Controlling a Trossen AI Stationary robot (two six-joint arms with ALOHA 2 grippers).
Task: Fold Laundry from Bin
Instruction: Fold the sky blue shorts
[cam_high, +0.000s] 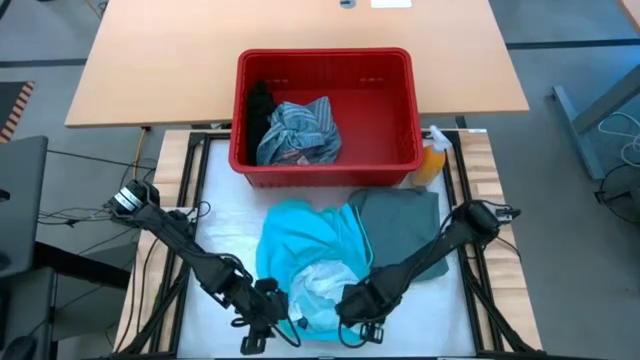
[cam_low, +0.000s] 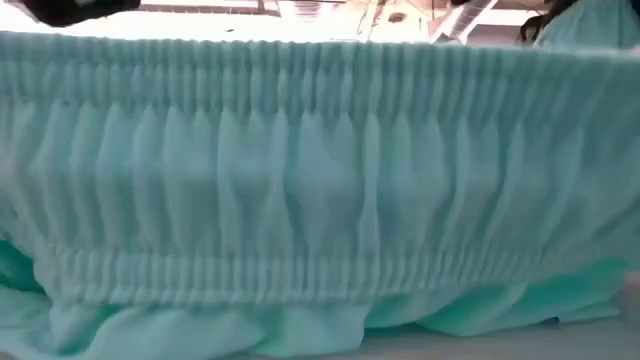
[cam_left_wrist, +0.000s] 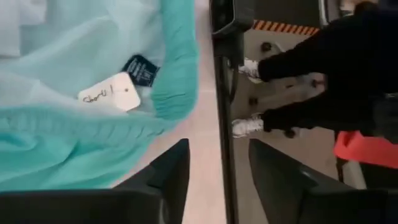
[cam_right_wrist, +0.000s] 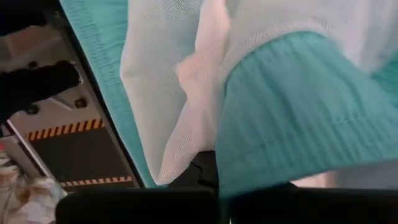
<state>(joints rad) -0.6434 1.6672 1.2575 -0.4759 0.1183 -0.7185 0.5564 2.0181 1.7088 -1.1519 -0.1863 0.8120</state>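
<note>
A: Low view: the gathered waistband (cam_low: 320, 160) of the teal shorts fills the lens, at the table's near edge.

B: High view: teal shorts (cam_high: 305, 260) lie on the white mat beside a grey-green garment (cam_high: 400, 220); striped cloth (cam_high: 300, 130) and a black piece sit in the red bin (cam_high: 400, 100).

A: Left wrist: left gripper (cam_left_wrist: 217, 174) stands apart, empty, beside the waistband.

B: Right wrist: right gripper (cam_right_wrist: 217, 186) appears clamped on the teal hem.

A: Step: spreading flat. Next, I judge, left must regrip.
</note>
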